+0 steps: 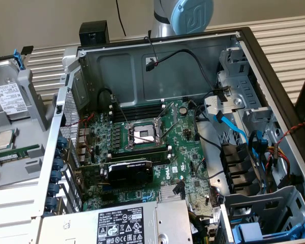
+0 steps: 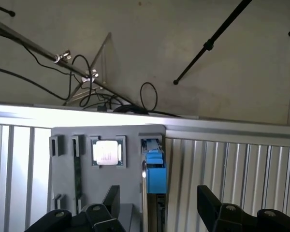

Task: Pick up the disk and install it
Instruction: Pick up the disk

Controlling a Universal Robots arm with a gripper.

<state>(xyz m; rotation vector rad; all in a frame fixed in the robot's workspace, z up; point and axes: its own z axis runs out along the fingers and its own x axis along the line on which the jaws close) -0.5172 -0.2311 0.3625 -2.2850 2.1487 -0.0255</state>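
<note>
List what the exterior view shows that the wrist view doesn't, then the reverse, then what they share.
Exterior view: the open computer case, its motherboard with the empty processor socket, the graphics card, the power supply and the arm's blue joint.
Wrist view: the gripper, open and empty, pointed toward the holder, plus a black stand leg and loose cables beyond.
Both: the grey holder, carrying the blue-framed disk and the square processor chip, on the ribbed table.
</note>
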